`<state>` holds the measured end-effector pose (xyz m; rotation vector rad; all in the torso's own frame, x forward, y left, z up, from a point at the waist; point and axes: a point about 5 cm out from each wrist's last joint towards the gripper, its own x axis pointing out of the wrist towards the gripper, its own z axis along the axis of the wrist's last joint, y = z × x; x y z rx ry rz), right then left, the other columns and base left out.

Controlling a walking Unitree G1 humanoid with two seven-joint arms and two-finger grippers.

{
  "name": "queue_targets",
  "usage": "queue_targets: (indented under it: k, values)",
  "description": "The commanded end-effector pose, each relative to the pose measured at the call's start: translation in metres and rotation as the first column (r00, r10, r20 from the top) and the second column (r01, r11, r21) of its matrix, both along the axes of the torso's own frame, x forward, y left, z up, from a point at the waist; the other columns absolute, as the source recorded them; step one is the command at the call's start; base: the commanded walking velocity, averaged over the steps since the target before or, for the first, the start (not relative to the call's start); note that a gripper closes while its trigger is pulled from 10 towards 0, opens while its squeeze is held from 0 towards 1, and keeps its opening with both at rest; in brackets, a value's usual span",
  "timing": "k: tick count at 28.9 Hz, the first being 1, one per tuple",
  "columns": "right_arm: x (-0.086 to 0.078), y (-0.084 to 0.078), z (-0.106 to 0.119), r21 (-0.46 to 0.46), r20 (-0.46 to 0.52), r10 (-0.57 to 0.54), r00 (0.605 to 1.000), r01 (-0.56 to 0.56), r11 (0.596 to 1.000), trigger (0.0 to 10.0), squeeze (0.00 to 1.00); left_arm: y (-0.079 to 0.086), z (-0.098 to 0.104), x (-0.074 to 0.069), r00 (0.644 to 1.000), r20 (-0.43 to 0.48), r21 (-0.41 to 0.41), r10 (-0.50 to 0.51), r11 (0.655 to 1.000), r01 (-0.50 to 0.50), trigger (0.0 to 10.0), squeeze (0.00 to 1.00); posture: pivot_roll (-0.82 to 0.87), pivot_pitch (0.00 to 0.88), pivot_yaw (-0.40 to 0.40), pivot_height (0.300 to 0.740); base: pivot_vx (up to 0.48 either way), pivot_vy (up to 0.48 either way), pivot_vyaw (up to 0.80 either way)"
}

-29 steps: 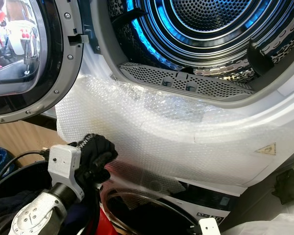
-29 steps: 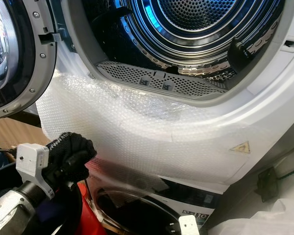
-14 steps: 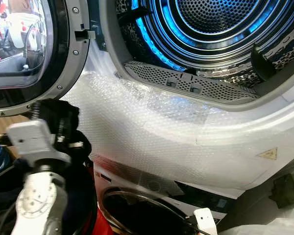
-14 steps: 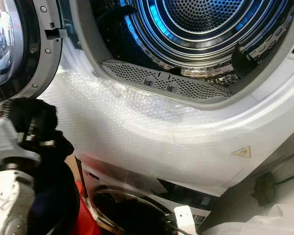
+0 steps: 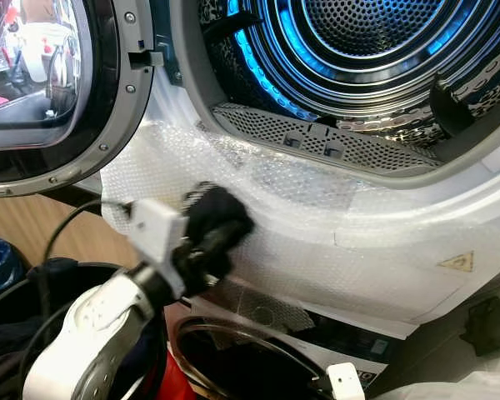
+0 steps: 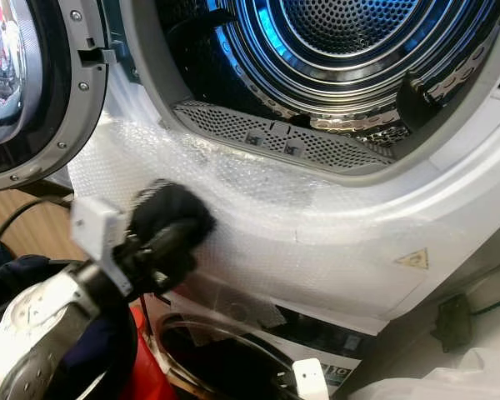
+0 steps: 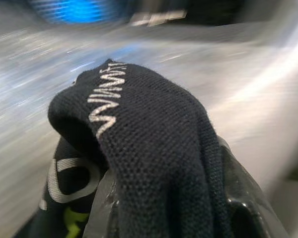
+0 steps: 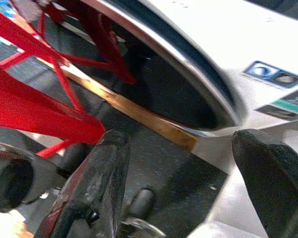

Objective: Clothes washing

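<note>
- Since before, left gripper [image 5: 217,218] has swung right, clamping a black sock [image 7: 154,163] against the bubble wrap [image 5: 333,225] (below the drum [image 5: 375,50]).
- Right gripper [image 8: 184,183] hangs low, fingers spread.

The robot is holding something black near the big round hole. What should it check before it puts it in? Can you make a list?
1. Door swung open out of the way: ok.
2. Drum opening free of things in the way: ok, nothing blocks it.
3. Left end effector has hold of the black cloth: ok, the cloth is draped over its fingers.
4. Cloth high enough to go in: not ok, it sits below the opening's rim, in front of the bubble wrap.
5. Cloth bunched, nothing dangling: cannot tell, the picture is blurred.
6. Right end effector out of the way: ok, it is open, low by the lower machine's door.
</note>
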<state>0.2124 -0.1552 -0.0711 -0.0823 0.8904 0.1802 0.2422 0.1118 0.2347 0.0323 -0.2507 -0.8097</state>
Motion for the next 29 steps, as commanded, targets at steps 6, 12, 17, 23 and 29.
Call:
queue_targets:
  k: [6,12,17,23,29]
  values:
    - [-0.006,0.001,-0.004,0.016,-0.018,-0.037,0.999,0.038,0.999,10.0,0.0,-0.028,0.053,-0.003,0.914,0.138,0.15,-0.383,0.92,0.363,0.0,0.0,0.32,0.0,-0.022,0.74,0.0,0.0,0.0]
    - [-0.008,0.003,-0.004,0.032,-0.02,-0.063,0.998,0.064,0.997,10.0,0.0,-0.044,0.077,0.006,0.798,0.144,0.232,-0.585,0.804,0.547,0.0,0.0,0.29,0.0,0.01,0.74,0.0,0.0,0.0]
    - [-0.008,0.004,-0.005,0.048,-0.022,-0.088,0.996,0.089,0.995,10.0,0.0,-0.048,0.111,0.032,0.768,0.229,0.297,-0.598,0.794,0.53,0.0,0.0,0.26,0.0,0.029,0.74,0.0,0.0,0.0]
    - [-0.019,0.006,-0.01,0.062,-0.047,-0.098,0.994,0.1,0.993,10.0,0.0,-0.045,0.17,0.087,0.777,0.312,0.308,-0.546,0.832,0.461,0.0,0.0,0.22,0.0,0.047,0.74,0.0,0.0,0.0]
    - [-0.028,-0.002,-0.014,0.055,-0.061,-0.136,0.989,0.139,0.989,10.0,0.0,-0.02,0.222,0.125,0.894,0.429,0.099,-0.131,0.99,0.098,0.0,0.0,0.14,0.0,0.077,0.74,0.0,0.0,0.0]
